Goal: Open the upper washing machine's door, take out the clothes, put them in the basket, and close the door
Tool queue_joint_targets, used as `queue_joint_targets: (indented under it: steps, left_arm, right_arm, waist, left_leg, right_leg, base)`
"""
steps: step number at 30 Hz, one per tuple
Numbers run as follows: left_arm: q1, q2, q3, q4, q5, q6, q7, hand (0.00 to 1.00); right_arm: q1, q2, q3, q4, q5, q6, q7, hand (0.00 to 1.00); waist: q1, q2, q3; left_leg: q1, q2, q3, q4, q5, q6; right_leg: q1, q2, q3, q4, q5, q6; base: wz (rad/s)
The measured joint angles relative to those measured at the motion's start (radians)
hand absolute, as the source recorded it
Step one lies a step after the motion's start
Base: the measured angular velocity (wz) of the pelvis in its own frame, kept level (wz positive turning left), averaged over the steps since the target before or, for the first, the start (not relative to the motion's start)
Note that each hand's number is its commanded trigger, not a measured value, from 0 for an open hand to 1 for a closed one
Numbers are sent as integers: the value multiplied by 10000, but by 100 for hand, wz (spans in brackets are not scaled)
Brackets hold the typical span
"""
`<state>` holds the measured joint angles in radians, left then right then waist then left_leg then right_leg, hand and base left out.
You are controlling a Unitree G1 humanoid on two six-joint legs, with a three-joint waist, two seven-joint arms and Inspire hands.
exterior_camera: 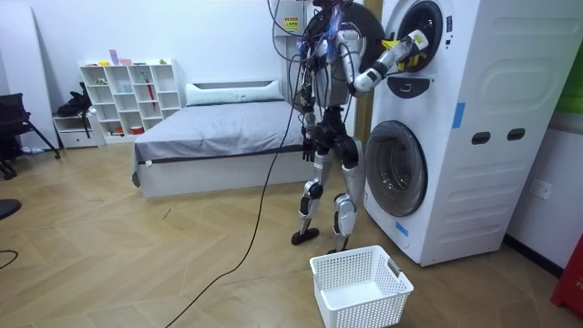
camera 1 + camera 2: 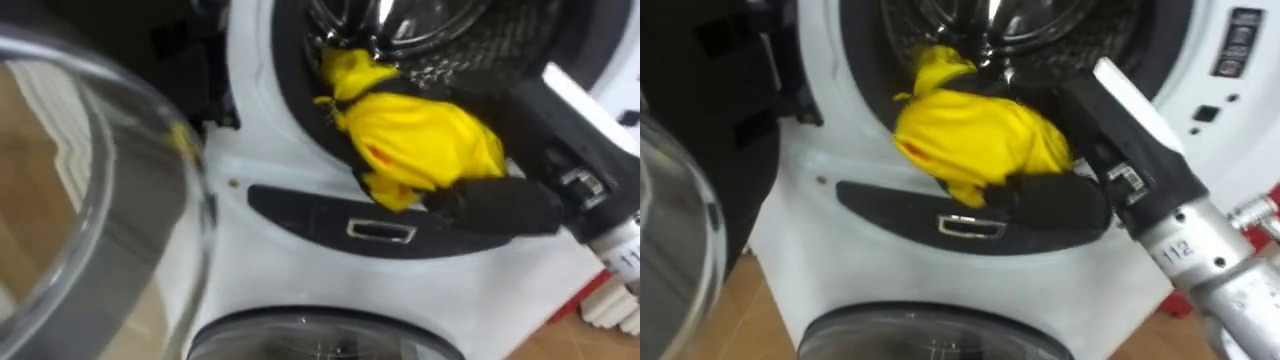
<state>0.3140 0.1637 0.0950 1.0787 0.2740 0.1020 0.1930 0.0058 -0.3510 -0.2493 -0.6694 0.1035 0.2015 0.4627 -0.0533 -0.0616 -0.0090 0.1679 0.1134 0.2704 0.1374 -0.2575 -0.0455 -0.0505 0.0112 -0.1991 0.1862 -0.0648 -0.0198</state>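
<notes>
A bright yellow garment (image 2: 415, 140) bulges out over the lower rim of the upper machine's round drum opening (image 2: 290, 110). My right hand (image 2: 495, 205), black, lies under and against the cloth at the rim, its fingers curled into the fabric. The same hand (image 2: 1050, 200) and yellow garment (image 2: 975, 135) show in the right eye view, with the forearm coming in from the lower right. In the room view I stand upright in front of the stacked white machines (image 1: 474, 118), right arm raised to the upper opening, where the yellow garment (image 1: 401, 43) shows.
The upper machine's glass door (image 2: 90, 200) hangs open at my left. Below is the lower machine's round door (image 2: 320, 335). A white laundry basket (image 1: 360, 287) stands on the wooden floor to my right. A bed (image 1: 219, 128) and a white shelf (image 1: 127, 96) are farther back.
</notes>
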Motion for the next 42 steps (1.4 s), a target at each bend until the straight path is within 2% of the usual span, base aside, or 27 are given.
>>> queue_joint_targets:
  steps: [3, 6, 9, 11, 17, 21, 23, 26, 28, 29, 31, 33, 37, 40, 42]
  left_arm:
    - [59, 37, 48, -9, -59, -24, 0, 0]
    - [37, 50, 46, -23, -60, -88, -5, 0]
    - [-96, 98, 56, -17, 15, -330, -5, 0]
    - [-112, 107, 52, -16, 16, -447, -4, 0]
    - [-317, 146, 14, 24, 14, -397, -4, 0]
    - [-517, 295, 36, 33, 29, -390, -18, 0]
    - [-605, 334, 35, 18, 29, -391, -101, 0]
    - [-651, 378, 9, 5, 28, -388, -146, 0]
    - [-688, 473, -5, 11, 26, -367, -299, 0]
    - [-703, 497, -1, 12, 24, -367, -308, 0]
    - [-804, 554, -1, 16, 26, -369, -365, 0]
    - [-925, 621, 2, 31, 16, -383, -488, 0]
    - [-1511, 850, -257, 46, -73, -397, -669, 0]
    - [-1828, 878, -620, 118, -82, -358, -772, 0]
    - [-1930, 834, -836, 131, -84, -280, -862, 0]
  right_arm:
    - [352, 188, -439, 279, 349, -358, -24, 100]
    - [726, 313, -584, 352, 506, -407, -56, 100]
    - [1107, 404, -597, 359, 501, -597, -52, 100]
    - [1404, 504, -607, 357, 549, -623, -41, 100]
    - [2365, 518, -598, 358, 957, -627, -42, 100]
    - [2433, 516, -604, 410, 958, -629, -41, 100]
    - [2508, 516, -631, 411, 956, -628, -13, 100]
    - [2507, 492, -698, 422, 960, -629, -26, 100]
    - [2507, 393, -705, 449, 993, -628, -52, 100]
    - [2510, 348, -720, 448, 1049, -627, -49, 100]
    - [2526, 206, -953, 447, 1288, -627, -28, 100]
    - [2539, 207, -1127, 450, 1288, -627, -31, 100]
    - [2558, 223, -1257, 948, 1389, -729, -36, 100]
    - [2713, 226, -1229, 1394, 1316, -690, -15, 100]
    - [2719, 273, -1112, 1618, 1276, -597, -14, 100]
  waist:
    - [-242, -42, -33]
    - [-369, -64, -41]
    - [-448, -65, -38]
    - [-434, -73, -36]
    - [-275, -130, -29]
    - [-267, -189, -30]
    - [-380, -194, -28]
    - [-731, -207, -17]
    - [-1131, -246, 14]
    - [-1279, -248, 31]
    - [-1726, -194, 53]
    - [-1976, -156, 74]
    - [-2245, -140, 87]
    - [-2348, -103, 104]
    - [-2371, -46, 141]
  left_leg:
    - [1, -3, -1, 13, 0, 2]
    - [29, -11, 39, 53, -3, 7]
    - [56, -11, 90, 55, -4, 10]
    - [113, -5, 222, 31, -6, 10]
    - [152, -18, 749, -33, -71, 8]
    - [276, -3, 1352, -12, -90, -14]
    - [339, 1, 1583, 21, -127, -25]
    - [358, 47, 2172, 176, -209, -42]
    - [295, 134, 2802, 287, -297, -89]
    - [271, 138, 2948, 327, -334, -105]
    - [302, 203, 3519, 333, -417, -171]
    - [373, 219, 3906, 326, -485, -239]
    - [517, 303, 4731, 483, -684, -413]
    - [529, 340, 5194, 506, -741, -482]
    - [531, 350, 5313, 596, -752, -498]
  right_leg:
    - [11, -10, 12, -3, 3, -5]
    - [8, -6, 47, -5, 5, -2]
    - [10, -1, 58, -2, 4, 0]
    - [7, 22, 107, 8, 1, 5]
    - [-305, 124, 647, 216, 48, -14]
    - [-426, 307, 1194, 180, 253, -52]
    - [-453, 372, 1453, 183, 318, -63]
    - [-626, 498, 1787, 190, 486, -103]
    - [-905, 690, 2252, 170, 692, -136]
    - [-961, 743, 2388, 160, 741, -145]
    - [-1164, 931, 2913, 165, 855, -159]
    - [-1266, 1107, 3263, 202, 892, -158]
    - [-1421, 1525, 3876, 227, 968, -184]
    - [-1609, 1721, 4167, 332, 974, -193]
    - [-1656, 1797, 4262, 356, 981, -204]
  base:
    - [0]
    - [-3]
    - [-4]
    - [-12]
    - [-27]
    - [-40]
    - [-41]
    - [-54]
    - [-77]
    - [-80]
    - [-73]
    - [-67]
    - [-58]
    - [-45]
    - [-37]
